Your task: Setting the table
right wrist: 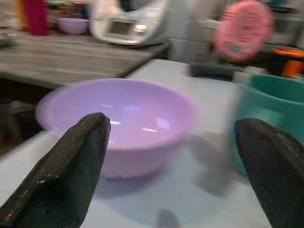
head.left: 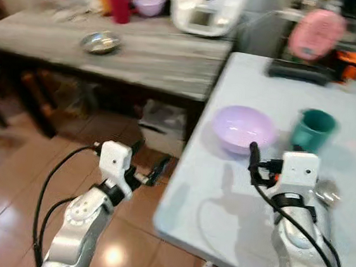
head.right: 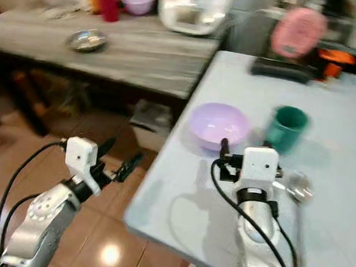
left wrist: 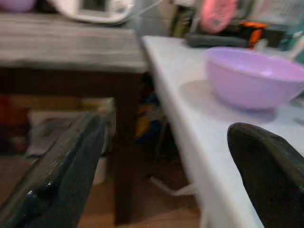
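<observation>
We're at the reach: right claw [right wrist: 173, 166] wide open, empty, round lilac plastic bowl [right wrist: 118, 118] just ahead on the pale table [head.left: 234, 203]; next, close in on its rim

Lilac bowl [right wrist: 118, 121] upright, empty, directly ahead of right gripper [right wrist: 173, 171]; teal cup [right wrist: 275, 118] upright just beside it; metal spoon [head.right: 298, 187] alongside that wrist

Glossy brown tile floor [head.left: 14, 174] — wooden sideboard [head.left: 142, 53]

table front bare [head.left: 220, 221] | blocking ahead: bowl [head.left: 243, 127], mug [head.left: 312, 129]
</observation>
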### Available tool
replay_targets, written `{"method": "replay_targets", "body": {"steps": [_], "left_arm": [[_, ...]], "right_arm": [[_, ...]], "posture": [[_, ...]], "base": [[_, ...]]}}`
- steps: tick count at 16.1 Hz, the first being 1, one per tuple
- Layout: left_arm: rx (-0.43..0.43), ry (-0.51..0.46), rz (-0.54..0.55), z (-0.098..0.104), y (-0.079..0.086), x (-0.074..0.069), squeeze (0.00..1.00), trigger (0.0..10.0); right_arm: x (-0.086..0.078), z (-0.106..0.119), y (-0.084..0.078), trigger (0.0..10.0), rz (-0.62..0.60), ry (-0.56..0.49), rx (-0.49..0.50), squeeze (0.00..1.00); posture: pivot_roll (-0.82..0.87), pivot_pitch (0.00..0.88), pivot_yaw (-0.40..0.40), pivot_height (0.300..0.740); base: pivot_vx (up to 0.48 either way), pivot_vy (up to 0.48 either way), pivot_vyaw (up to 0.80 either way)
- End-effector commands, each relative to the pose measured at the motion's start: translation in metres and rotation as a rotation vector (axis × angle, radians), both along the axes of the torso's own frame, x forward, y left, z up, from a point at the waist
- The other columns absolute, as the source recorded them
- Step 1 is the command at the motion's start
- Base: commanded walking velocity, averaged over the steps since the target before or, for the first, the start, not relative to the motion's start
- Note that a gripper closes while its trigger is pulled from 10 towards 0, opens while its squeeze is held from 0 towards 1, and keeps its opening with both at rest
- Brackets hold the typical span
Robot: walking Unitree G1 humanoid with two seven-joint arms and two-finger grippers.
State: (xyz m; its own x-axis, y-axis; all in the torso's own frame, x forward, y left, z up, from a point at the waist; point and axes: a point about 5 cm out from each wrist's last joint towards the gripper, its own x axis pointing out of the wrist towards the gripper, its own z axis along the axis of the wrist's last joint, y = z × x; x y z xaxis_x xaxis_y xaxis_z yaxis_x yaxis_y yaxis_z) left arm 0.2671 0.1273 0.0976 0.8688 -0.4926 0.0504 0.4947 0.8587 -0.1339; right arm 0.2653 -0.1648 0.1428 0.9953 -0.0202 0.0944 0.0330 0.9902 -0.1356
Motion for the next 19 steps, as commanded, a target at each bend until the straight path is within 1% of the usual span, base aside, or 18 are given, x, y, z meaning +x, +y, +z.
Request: {"method": "replay_targets", "body": {"steps": [1, 2, 3, 4, 5, 8, 10, 13, 15, 16, 18, 19], "left_arm": [[0.008, -0.004, 0.002, 0.0, 0.004, -0.002, 0.0, 10.0], [0.023, 0.007, -0.031, -0.003, 0.003, -0.006, 0.0, 10.0], [0.019, 0.024, -0.084, -0.006, 0.001, -0.01, 0.0, 10.0], [0.039, 0.033, -0.129, -0.009, 0.0, -0.014, 0.0, 10.0], [0.076, 0.025, -0.212, -0.01, -0.002, -0.019, 0.0, 10.0], [0.103, 0.015, -0.294, -0.01, -0.005, -0.021, 0.0, 10.0], [0.1, 0.013, -0.329, -0.01, -0.006, -0.022, 0.0, 10.0], [0.118, 0.002, -0.36, -0.01, -0.005, -0.023, 0.0, 10.0], [0.121, -0.001, -0.368, -0.01, -0.005, -0.023, 0.0, 10.0], [0.121, 0.0, -0.372, -0.01, -0.006, -0.023, 0.0, 10.0], [0.119, 0.004, -0.377, -0.011, -0.007, -0.024, 0.0, 10.0], [0.115, 0.004, -0.381, -0.011, -0.007, -0.024, 0.0, 10.0]], "right_arm": [[-0.001, 0.002, 0.005, 10.0, 0.027, -0.003, -0.009, 0.0], [-0.001, 0.003, 0.006, 10.0, 0.042, -0.002, -0.028, 0.0], [-0.001, 0.003, 0.007, 10.0, 0.057, -0.002, -0.04, 0.0], [-0.001, 0.003, 0.008, 10.0, 0.075, 0.007, -0.053, 0.0], [0.0, 0.005, 0.009, 10.0, 0.101, 0.015, -0.094, 0.0], [0.006, 0.008, 0.003, 10.0, 0.113, 0.067, -0.202, 0.0], [0.01, 0.012, 0.0, 10.0, 0.136, 0.074, -0.298, 0.0], [0.021, 0.016, -0.003, 10.0, 0.187, 0.117, -0.359, 0.0], [0.028, 0.017, -0.005, 10.0, 0.24, 0.153, -0.416, 0.0], [0.032, 0.018, -0.008, 10.0, 0.264, 0.173, -0.447, 0.0], [0.037, 0.02, -0.012, 10.0, 0.309, 0.198, -0.45, 0.0], [0.04, 0.02, -0.012, 10.0, 0.337, 0.212, -0.47, 0.0]], "posture": [[-0.28, 0.079, 0.072, 0.74], [-0.28, 0.081, 0.069, 0.74], [-0.28, 0.083, 0.065, 0.74], [-0.28, 0.083, 0.065, 0.74], [-0.28, 0.09, 0.057, 0.74], [-0.29, 0.096, 0.049, 0.74], [-0.3, 0.1, 0.045, 0.74], [-0.3, 0.102, 0.048, 0.74], [-0.3, 0.104, 0.049, 0.74], [-0.3, 0.105, 0.049, 0.74], [-0.3, 0.107, 0.051, 0.74], [-0.3, 0.108, 0.052, 0.74]], "base": [[0.0, 0.0, 0.0], [0.0, 0.0, 0.0], [0.0, 0.0, 0.0], [0.0, 0.0, 0.0], [0.0, 0.0, 0.0], [0.0, 0.0, 0.0], [0.0, 0.0, 0.0], [0.0, 0.0, 0.0], [0.0, 0.0, 0.0], [0.0, 0.0, 0.0], [0.0, 0.0, 0.0], [0.0, 0.0, 0.0]]}}
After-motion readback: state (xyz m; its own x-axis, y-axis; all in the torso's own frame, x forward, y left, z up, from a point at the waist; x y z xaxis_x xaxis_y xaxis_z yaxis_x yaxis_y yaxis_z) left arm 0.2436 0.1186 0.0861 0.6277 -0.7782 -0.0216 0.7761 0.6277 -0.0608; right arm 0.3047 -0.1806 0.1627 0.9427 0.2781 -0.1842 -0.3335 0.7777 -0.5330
